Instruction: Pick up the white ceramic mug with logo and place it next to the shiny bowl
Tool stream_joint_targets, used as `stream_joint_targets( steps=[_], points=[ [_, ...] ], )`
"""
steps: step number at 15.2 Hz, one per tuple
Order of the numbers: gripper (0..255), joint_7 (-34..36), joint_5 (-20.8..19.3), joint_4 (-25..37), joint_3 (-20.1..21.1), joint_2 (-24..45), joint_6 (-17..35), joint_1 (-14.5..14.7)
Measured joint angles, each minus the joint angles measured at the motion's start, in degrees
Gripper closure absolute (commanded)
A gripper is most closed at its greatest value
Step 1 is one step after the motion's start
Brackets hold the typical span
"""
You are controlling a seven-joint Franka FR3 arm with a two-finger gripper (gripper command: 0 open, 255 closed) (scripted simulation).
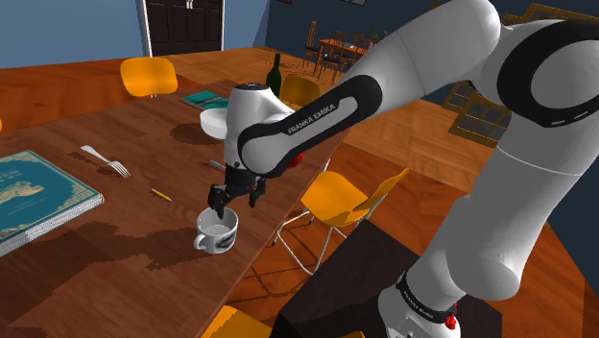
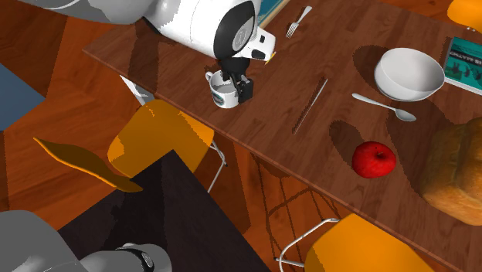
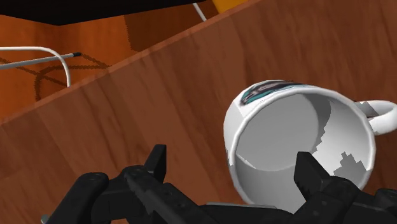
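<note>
A white mug [image 1: 216,231] with a dark teal logo stands upright on the wooden table [image 1: 106,259], close to its near edge. It is also in the second exterior view [image 2: 223,94] and the wrist view [image 3: 280,133], handle [image 3: 383,116] pointing away from the fingers. My black gripper [image 1: 235,203] hangs just above the mug, open. In the wrist view one fingertip [image 3: 311,170] is over the mug's opening and the other [image 3: 156,161] is outside its wall; neither touches it. The pale bowl [image 2: 409,73] sits far along the table, also seen behind the arm [image 1: 215,121].
A spoon [image 2: 384,107], red apple [image 2: 374,159] and bread loaf [image 2: 456,174] lie near the bowl. A fork [image 1: 106,160], pencil [image 1: 160,194], large book [image 1: 38,197] and dark bottle [image 1: 275,75] are on the table. Orange chairs [image 2: 158,143] stand along its edge.
</note>
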Motion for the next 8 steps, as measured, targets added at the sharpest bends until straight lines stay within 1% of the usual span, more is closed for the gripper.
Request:
stream_joint_targets(
  steps=[6, 8],
  points=[
    [0, 1.11, -1.14, -0.54, -0.13, 4.29, 4.66, 0.58],
    [0, 1.25, -1.31, -0.63, -0.17, 4.85, 5.29, 0.65]
  ],
)
